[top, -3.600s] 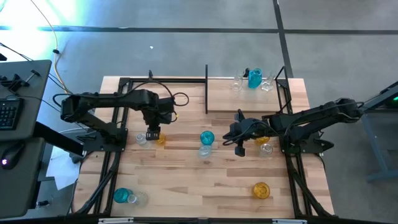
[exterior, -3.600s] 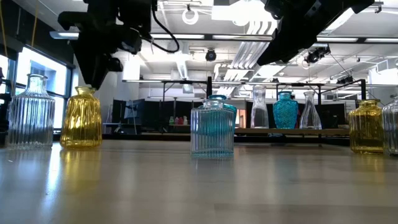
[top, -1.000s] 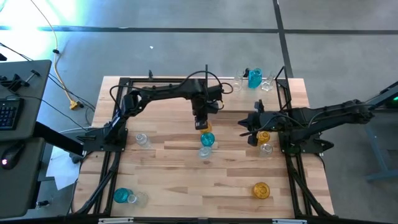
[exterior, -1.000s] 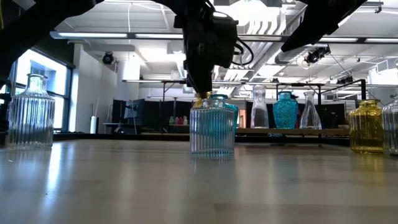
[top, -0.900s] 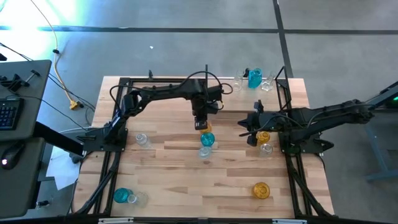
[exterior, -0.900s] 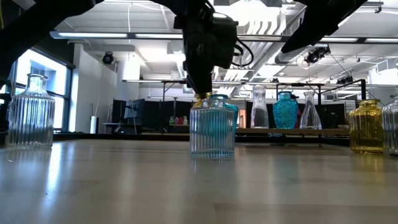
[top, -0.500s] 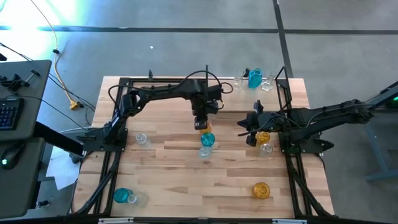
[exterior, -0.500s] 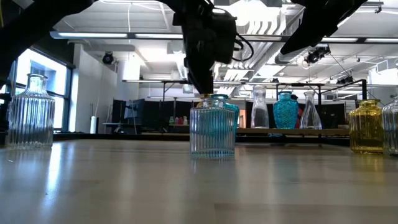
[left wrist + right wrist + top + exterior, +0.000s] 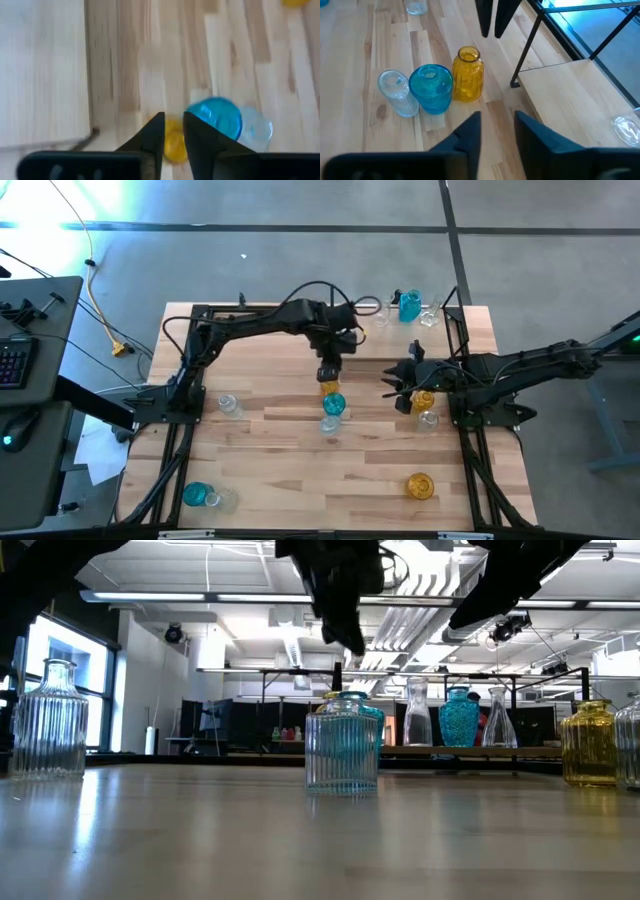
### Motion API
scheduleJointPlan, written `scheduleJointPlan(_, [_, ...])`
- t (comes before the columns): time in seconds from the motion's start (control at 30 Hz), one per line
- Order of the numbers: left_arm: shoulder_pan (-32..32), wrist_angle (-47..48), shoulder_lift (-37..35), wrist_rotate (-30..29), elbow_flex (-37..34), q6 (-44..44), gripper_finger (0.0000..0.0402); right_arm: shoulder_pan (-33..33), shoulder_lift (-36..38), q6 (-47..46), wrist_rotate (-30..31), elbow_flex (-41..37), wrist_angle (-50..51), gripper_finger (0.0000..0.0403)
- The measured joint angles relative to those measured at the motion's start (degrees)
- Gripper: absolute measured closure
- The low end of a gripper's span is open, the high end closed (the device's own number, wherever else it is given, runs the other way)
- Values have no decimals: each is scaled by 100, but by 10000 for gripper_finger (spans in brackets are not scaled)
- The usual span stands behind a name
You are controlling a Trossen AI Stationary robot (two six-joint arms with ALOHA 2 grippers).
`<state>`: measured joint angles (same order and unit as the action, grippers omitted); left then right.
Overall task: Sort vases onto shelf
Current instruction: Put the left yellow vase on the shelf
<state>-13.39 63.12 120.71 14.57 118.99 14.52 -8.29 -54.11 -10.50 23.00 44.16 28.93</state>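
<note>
Vases are what I am sorting today, and from my screen I see my left gripper (image 9: 329,373) hanging above the middle of the table, its two fingers a little apart and holding nothing. Right under it stands a yellow vase (image 9: 329,388), upright on the table just beside the near edge of the shelf (image 9: 390,340). Touching that one, or very close, is a blue vase (image 9: 333,403), and a clear ribbed vase (image 9: 329,423) stands just nearer than the blue one. My right gripper (image 9: 394,388) waits to the right of this group, fingers a little apart too, with nothing between them (its own camera shows the gap bare). Beside it stand another yellow vase (image 9: 423,400) and a small clear vase (image 9: 428,419). On the far right corner of the shelf I can see a tall blue vase (image 9: 409,305) with clear ones on both sides. One more clear vase (image 9: 228,404) stands over on the left of the table. Near me, a blue and a clear one sit at the left corner, and a yellow one at the right.
</note>
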Motion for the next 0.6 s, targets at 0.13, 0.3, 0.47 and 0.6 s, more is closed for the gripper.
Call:
scheduleJointPlan(0.13, [91, -745, -457, -10, -606, -31, 382, 0, 0, 0, 2, -2, -2, 252])
scheduleJointPlan(0.3, [106, -2326, -1411, -133, -2095, -261, 398, 0, 0, 0, 128, -2, -67, 204])
scheduleJointPlan(0.47, [105, -4884, -2720, -315, -4455, -689, 398, 12, -260, 110, 152, -4, -706, 171])
scheduleJointPlan(0.6, [116, -7005, -3617, -324, -6286, -1042, 401, 52, -781, 276, 44, -4, -1487, 142])
